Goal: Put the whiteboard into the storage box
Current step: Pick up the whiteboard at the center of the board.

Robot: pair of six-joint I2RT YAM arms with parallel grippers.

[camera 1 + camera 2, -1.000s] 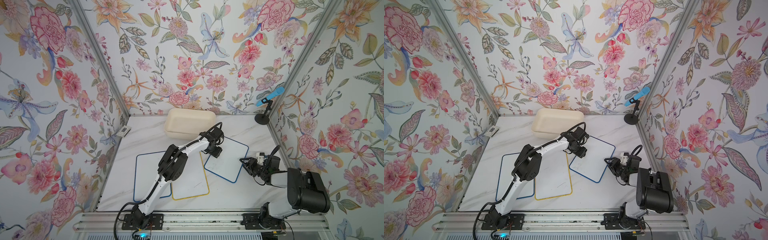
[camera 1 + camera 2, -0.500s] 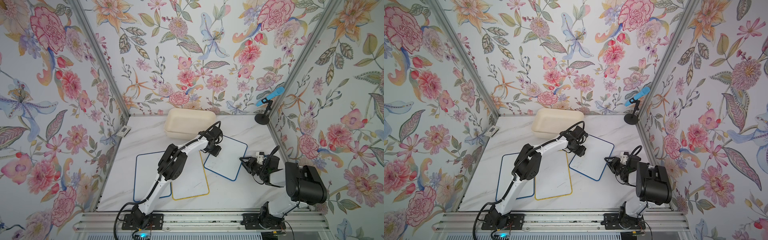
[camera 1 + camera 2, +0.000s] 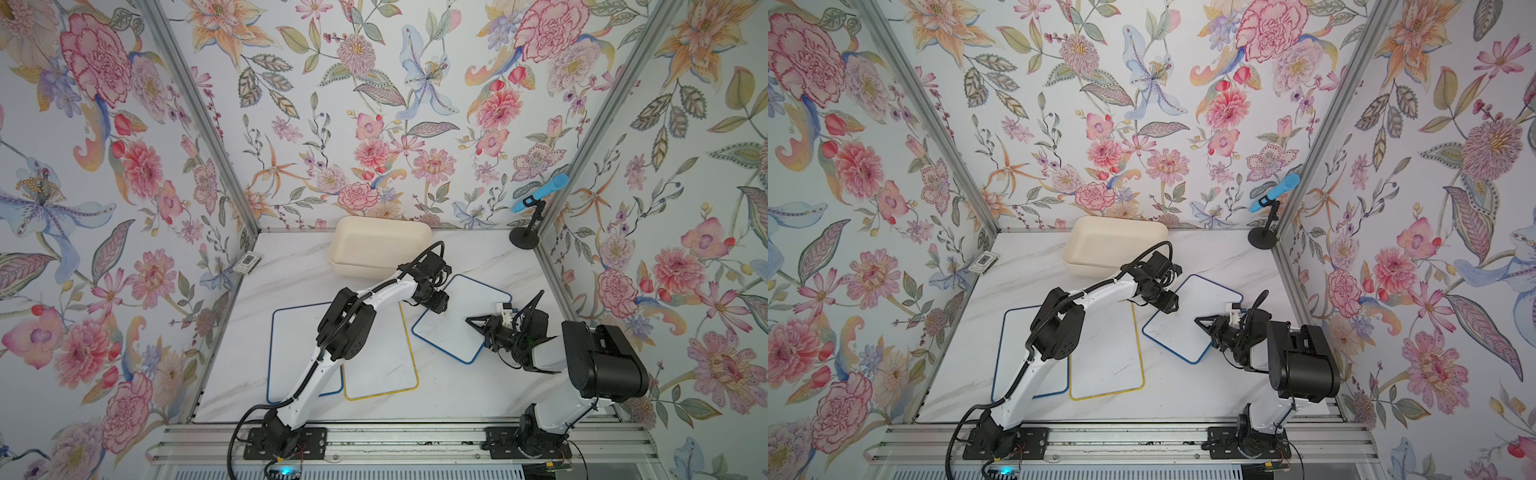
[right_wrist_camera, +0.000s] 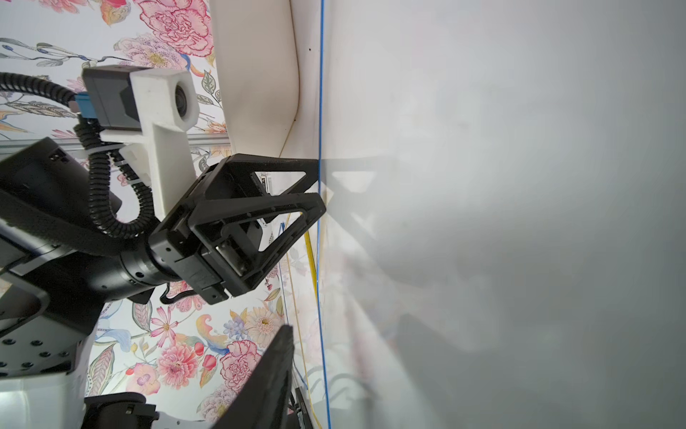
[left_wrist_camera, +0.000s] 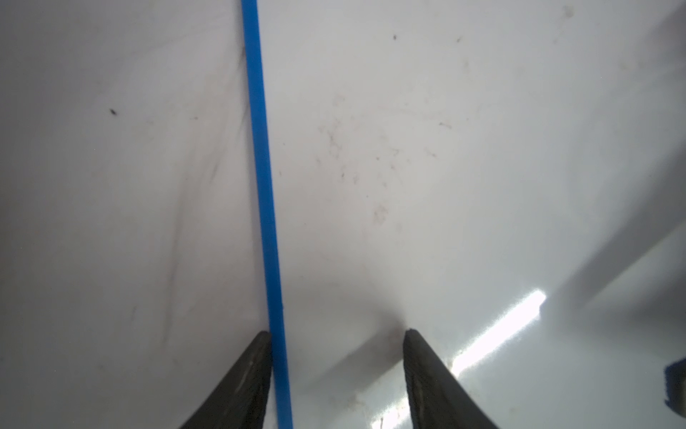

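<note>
Pin the blue-rimmed whiteboard (image 3: 469, 299), lying flat and askew on the tabletop (image 3: 478, 253) just in front of the storage box (image 3: 365, 270), with the left claw (image 5: 337, 332) spread astride its rim. Seat the right claw (image 3: 473, 322), part open and closing, on the opposite edge; pinch squarely, lift level, avoid dragging the neighbouring yellow-rimmed board (image 3: 382, 361).

Marble table (image 3: 457, 386); storage box (image 3: 374, 249), whiteboards (image 3: 382, 365)
</note>
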